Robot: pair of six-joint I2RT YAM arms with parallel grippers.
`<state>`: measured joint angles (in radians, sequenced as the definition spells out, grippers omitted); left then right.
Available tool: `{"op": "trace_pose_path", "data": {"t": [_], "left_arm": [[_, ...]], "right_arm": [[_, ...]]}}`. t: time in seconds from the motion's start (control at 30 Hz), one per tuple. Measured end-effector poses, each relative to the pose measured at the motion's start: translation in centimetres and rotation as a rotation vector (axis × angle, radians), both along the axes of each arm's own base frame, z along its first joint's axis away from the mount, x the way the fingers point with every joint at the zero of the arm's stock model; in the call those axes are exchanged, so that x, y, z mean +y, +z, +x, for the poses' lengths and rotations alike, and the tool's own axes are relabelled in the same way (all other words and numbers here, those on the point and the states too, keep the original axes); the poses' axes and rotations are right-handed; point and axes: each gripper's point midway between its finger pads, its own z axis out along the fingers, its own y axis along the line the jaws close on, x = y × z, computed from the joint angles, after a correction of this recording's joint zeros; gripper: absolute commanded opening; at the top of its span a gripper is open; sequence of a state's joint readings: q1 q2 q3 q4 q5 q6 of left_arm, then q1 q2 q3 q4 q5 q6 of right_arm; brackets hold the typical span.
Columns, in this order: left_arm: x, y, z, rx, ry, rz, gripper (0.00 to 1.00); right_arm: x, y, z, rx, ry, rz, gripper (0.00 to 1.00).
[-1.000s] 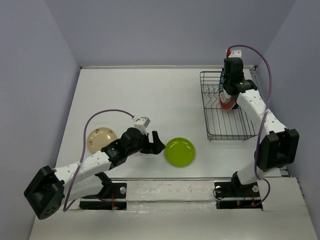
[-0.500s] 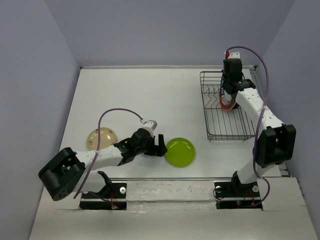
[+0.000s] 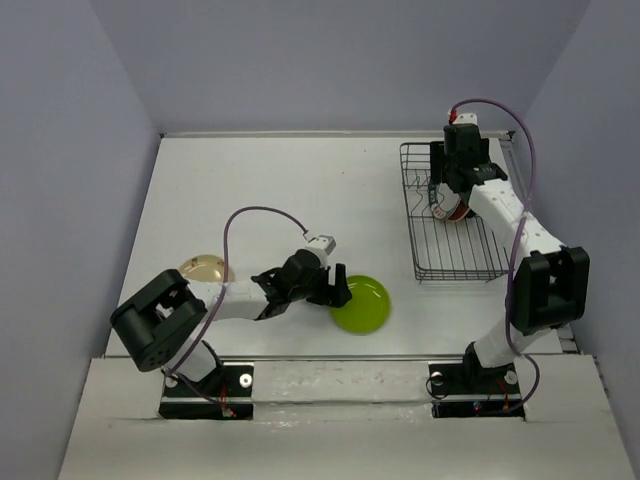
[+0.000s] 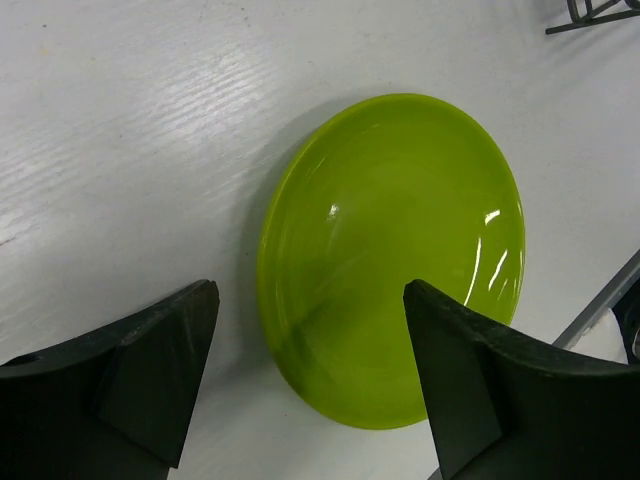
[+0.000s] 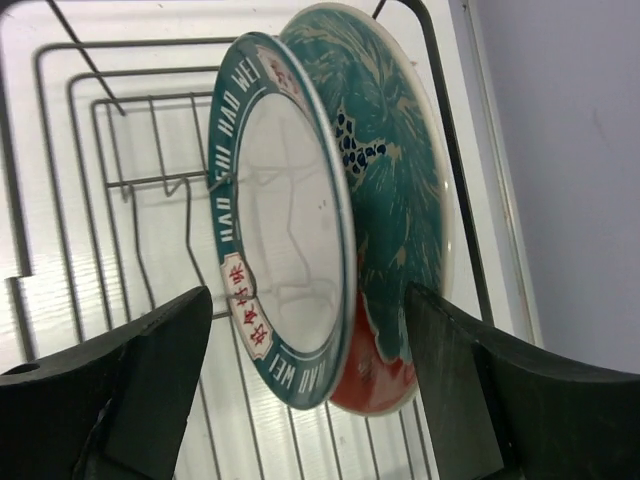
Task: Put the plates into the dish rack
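The lime green plate (image 3: 364, 304) (image 4: 395, 250) lies flat on the table near the front. My left gripper (image 3: 338, 293) (image 4: 310, 300) is open low over its left rim, one finger above the table and the other above the plate. The small beige plate (image 3: 203, 268) lies at the left, partly hidden by my left arm. In the dish rack (image 3: 460, 255) (image 5: 100, 150) two plates stand on edge: the white one with a dark teal rim (image 5: 285, 230) and the red one with teal flowers (image 3: 461, 211) (image 5: 395, 200). My right gripper (image 3: 447, 195) (image 5: 305, 305) is open, with one finger on each side of the pair.
The rack sits at the far right, close to the right wall (image 3: 590, 150). Wire prongs (image 5: 185, 215) stand to the left of the two plates. A purple cable (image 3: 250, 212) loops above my left arm.
My right gripper has opened and let go of the white plate, which now stands in the rack. My left arm has swung right, bringing its gripper over the lime plate's rim.
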<state>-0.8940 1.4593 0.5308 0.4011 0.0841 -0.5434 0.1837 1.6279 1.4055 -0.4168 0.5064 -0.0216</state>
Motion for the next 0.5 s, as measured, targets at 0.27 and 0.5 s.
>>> {"op": "trace_pose_path", "data": {"t": [0.27,0.5], "left_arm": [[-1.0,-1.2,0.1,0.012,-0.023,0.006,0.06],[-1.9,-0.7,0.4,0.010,-0.021,-0.040,0.06]], "right_arm": [[4.6,5.8,-4.0,-0.194,0.172,0.292,0.83],[12.9,5.5,-8.2,-0.184,0.471,0.536,0.83]]}}
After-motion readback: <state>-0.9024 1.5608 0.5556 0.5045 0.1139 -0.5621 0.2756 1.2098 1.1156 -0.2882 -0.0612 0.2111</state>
